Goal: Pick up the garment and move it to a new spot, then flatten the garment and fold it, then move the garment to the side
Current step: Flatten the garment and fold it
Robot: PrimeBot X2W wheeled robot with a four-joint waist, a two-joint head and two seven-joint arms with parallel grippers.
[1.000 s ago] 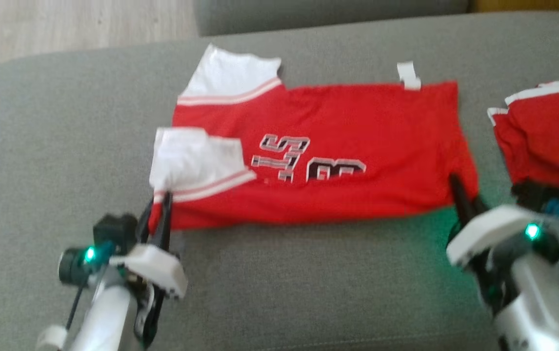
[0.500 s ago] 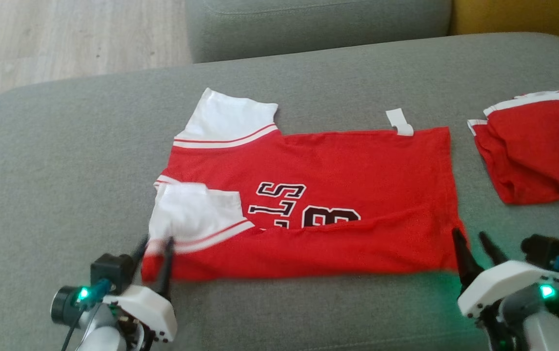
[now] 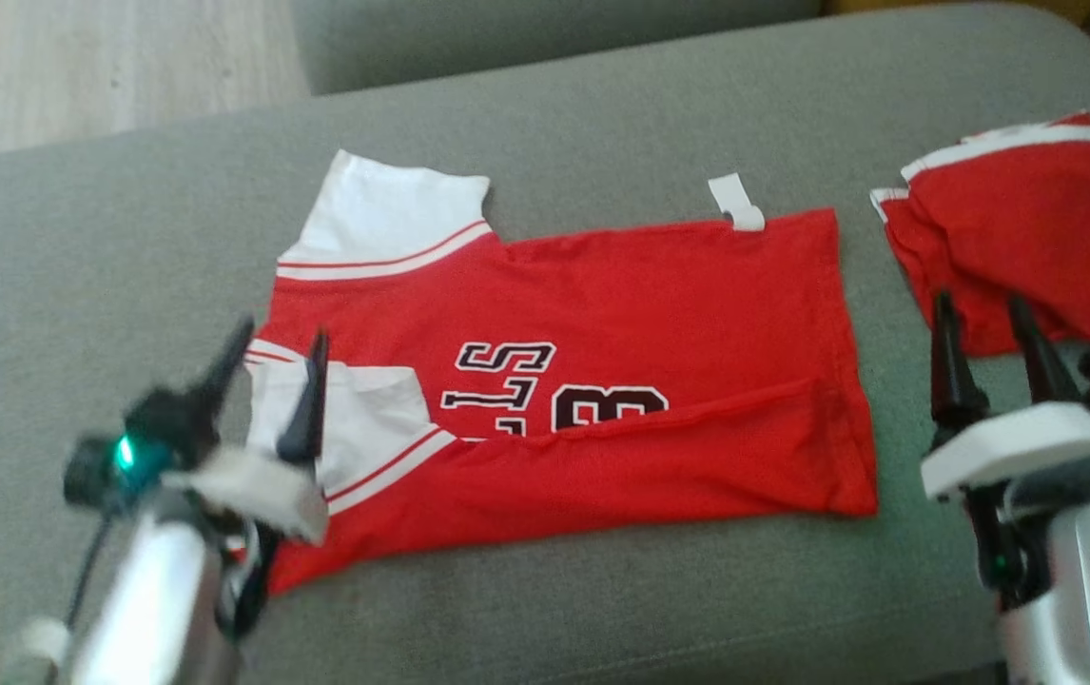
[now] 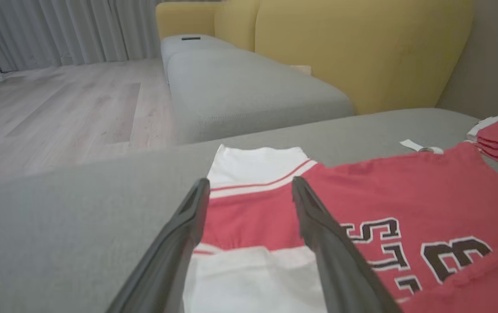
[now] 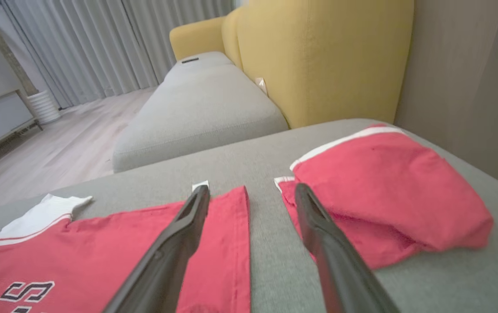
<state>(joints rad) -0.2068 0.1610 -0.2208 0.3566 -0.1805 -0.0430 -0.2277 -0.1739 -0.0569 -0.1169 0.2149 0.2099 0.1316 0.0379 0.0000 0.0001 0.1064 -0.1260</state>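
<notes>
A grey sofa cushion [image 3: 545,590] carries everything. At the left, the left tool [image 3: 282,333] is over a white sleeve [image 3: 374,419] of the red jersey [image 3: 650,314], its two dark fingers spread apart and holding nothing. The red jersey lies mostly flat across the middle of the cushion, lettering facing up. Its near edge is folded over the lettering's lower part, and a white tag [image 3: 735,203] sits at its far edge. Just right of the jersey, the right tool [image 3: 980,303] is likewise spread and empty, its tips near a second red garment [image 3: 1011,238] bunched at the far right.
</notes>
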